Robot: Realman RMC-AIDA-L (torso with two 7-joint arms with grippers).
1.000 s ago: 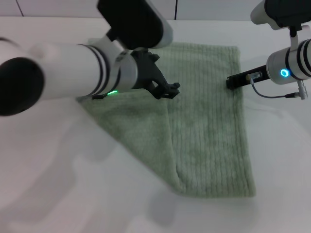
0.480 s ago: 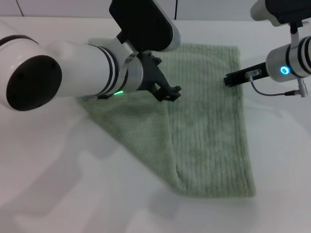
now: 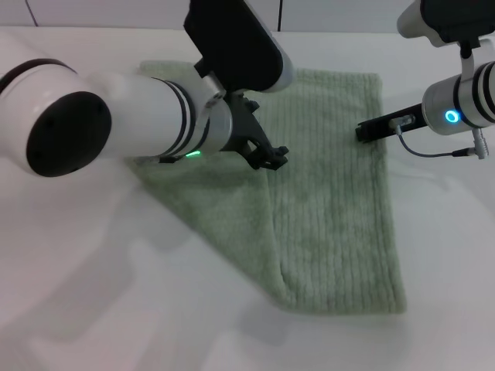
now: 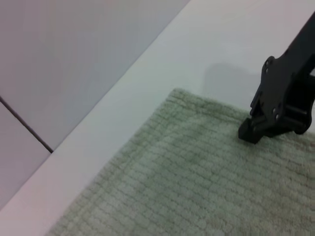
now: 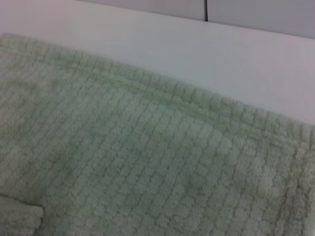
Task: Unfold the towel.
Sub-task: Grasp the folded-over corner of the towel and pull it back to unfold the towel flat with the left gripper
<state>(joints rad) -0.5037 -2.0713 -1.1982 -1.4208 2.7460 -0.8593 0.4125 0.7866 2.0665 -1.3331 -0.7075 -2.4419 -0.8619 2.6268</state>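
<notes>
The pale sage-green ribbed towel (image 3: 332,216) lies flat on the white table (image 3: 93,309). Its left part is folded over in a diagonal flap (image 3: 209,209). My left gripper (image 3: 271,157) hangs low over the towel's middle, at the top of the flap's edge. My right gripper (image 3: 362,131) reaches in from the right. Its black fingers are together, and the tip rests at the towel's far right edge. The left wrist view shows that tip (image 4: 248,133) touching the towel (image 4: 197,187) near its corner. The right wrist view shows the towel's (image 5: 147,162) ribbed surface and hemmed edge, with the table and wall beyond.
The white table surrounds the towel on all sides. A grey wall with panel seams (image 4: 29,132) runs behind the table's far edge. The left arm's white body (image 3: 116,124) hides part of the towel's left side, just below its far left corner.
My left arm has shifted a little to the right and down over the towel. My right gripper has edged slightly left. The towel lies as before.
</notes>
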